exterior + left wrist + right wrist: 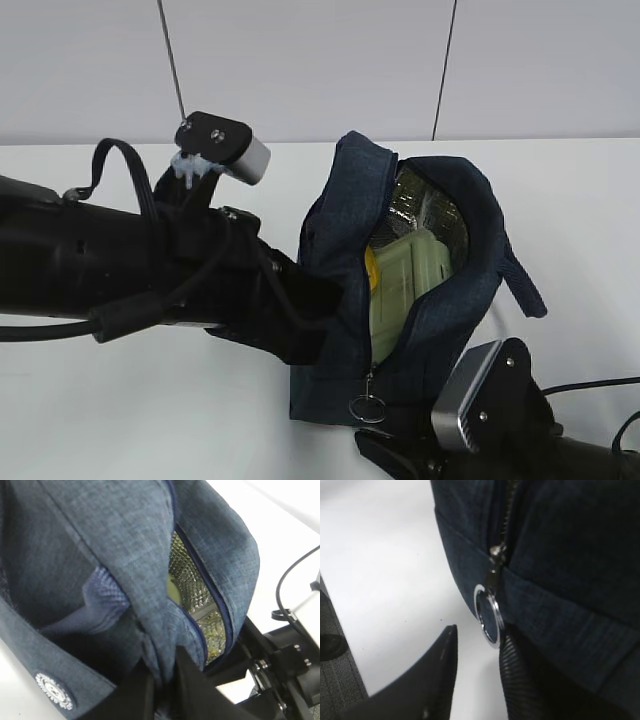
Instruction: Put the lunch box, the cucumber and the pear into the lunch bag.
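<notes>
Lunch bag [420, 300] upright on the white table [120, 400], its mouth open; lunch box [405, 275] and a yellow item inside. Left end effector [162, 680] clamped on the bag's fabric edge. Right end effector [477, 675], jaws parted, beside the zipper ring [487, 615].

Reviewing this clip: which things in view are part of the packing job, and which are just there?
Part of the job:
- lunch bag, open at the top
- lunch box inside the bag
- something yellow beside the box, likely the pear
- zipper ring
- left gripper, pinching the bag's fabric
- right gripper, at the ring

Just there:
- table
- cable
</notes>
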You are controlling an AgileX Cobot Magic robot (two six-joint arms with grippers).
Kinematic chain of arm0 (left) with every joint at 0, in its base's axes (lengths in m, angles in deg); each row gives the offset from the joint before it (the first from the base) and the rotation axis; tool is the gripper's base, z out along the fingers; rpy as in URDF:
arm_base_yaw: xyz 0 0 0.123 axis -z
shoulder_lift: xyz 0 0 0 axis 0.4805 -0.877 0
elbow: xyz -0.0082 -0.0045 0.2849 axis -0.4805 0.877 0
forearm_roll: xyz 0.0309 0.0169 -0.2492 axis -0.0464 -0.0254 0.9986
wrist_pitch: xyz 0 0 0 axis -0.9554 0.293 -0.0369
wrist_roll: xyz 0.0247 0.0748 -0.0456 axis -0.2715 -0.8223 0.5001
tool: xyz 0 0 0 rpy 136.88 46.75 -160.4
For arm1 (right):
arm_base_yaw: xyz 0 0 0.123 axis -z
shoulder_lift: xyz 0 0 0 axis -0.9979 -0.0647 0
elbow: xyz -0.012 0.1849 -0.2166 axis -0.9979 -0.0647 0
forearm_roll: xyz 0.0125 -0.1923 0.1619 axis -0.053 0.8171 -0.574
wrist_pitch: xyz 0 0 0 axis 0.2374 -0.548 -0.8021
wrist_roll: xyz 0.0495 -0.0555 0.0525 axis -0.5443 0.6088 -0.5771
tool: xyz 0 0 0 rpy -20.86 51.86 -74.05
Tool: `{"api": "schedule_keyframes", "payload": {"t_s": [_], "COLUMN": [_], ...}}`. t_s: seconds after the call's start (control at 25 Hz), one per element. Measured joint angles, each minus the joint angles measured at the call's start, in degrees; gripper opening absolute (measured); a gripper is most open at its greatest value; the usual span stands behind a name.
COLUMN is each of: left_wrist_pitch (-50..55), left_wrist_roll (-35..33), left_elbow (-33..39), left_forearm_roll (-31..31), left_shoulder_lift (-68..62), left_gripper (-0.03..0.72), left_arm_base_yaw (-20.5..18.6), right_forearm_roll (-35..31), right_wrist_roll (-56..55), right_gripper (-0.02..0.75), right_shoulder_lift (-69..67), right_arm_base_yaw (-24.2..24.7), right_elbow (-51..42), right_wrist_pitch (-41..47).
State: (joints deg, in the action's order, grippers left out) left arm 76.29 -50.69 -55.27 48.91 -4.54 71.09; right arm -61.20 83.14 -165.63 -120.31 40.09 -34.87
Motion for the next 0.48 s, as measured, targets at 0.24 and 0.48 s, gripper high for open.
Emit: {"api": "schedule_keyframes", "payload": {"t_s": [0.24,0.48], "left_wrist_pitch": [0.0,0.0], "left_wrist_roll": [0.0,0.0], "left_elbow": [0.0,0.0], "left_forearm_roll": [0.0,0.0], "left_shoulder_lift": [0.0,0.0], "left_gripper": [0.004,0.004], "left_arm_base_yaw": [0.0,0.0], "right_forearm_roll": [0.0,0.0], "right_wrist_roll": [0.0,-0.12], "right_gripper": [0.239,0.202], "right_shoulder_lift": [0.0,-0.1], "right_arm_base_yaw": [0.0,0.0], "right_elbow": [0.15,0.24], "right_wrist_pitch": [0.0,0.0]}}
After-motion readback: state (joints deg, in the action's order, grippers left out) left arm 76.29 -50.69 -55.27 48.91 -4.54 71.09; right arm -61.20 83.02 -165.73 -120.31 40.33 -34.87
